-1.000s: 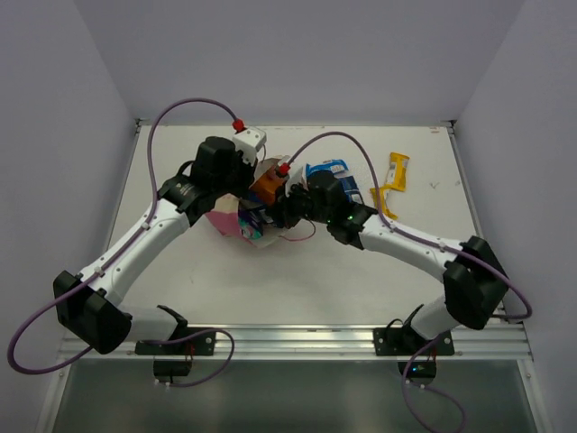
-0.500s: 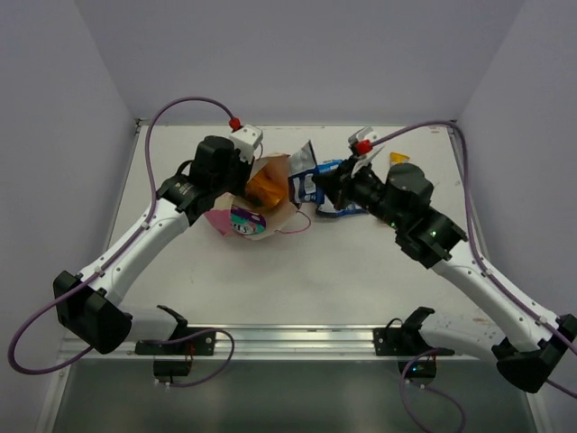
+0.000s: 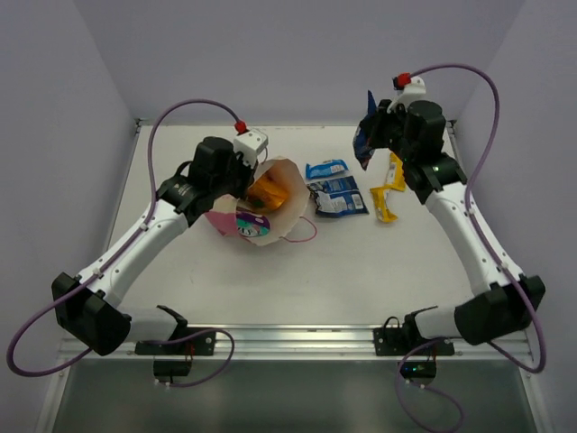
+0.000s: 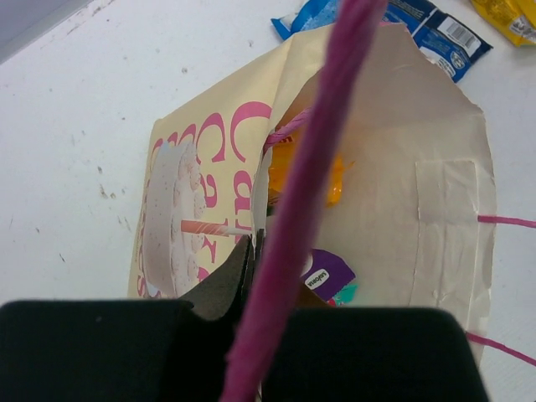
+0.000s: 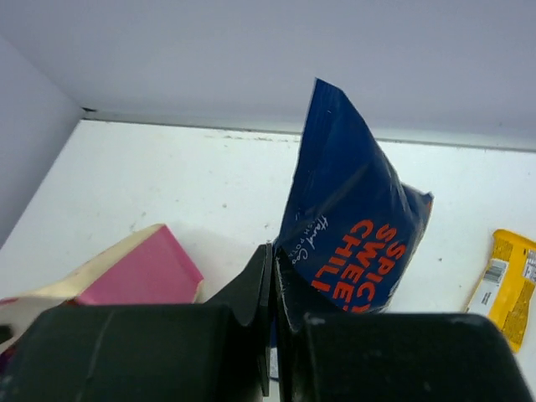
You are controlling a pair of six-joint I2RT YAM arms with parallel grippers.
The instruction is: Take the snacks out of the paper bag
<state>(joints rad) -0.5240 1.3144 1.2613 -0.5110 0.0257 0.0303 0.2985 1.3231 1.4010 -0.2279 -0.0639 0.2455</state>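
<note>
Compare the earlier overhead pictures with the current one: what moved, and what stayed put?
The right tool, shut on a dark blue packet, swung from the paper bag up toward the back right corner. The left tool stayed gripping the bag; the yellow packet did not move.

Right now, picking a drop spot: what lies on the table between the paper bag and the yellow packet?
Blue-and-white packets lie flat there, clear in the top external view.

White tabletop [image 3: 361,271], scuffed, faintly speckled. Pale lavender walls [image 3: 270,54] behind table and on both sides. Aluminium rail [image 3: 297,339] along table's near edge.
</note>
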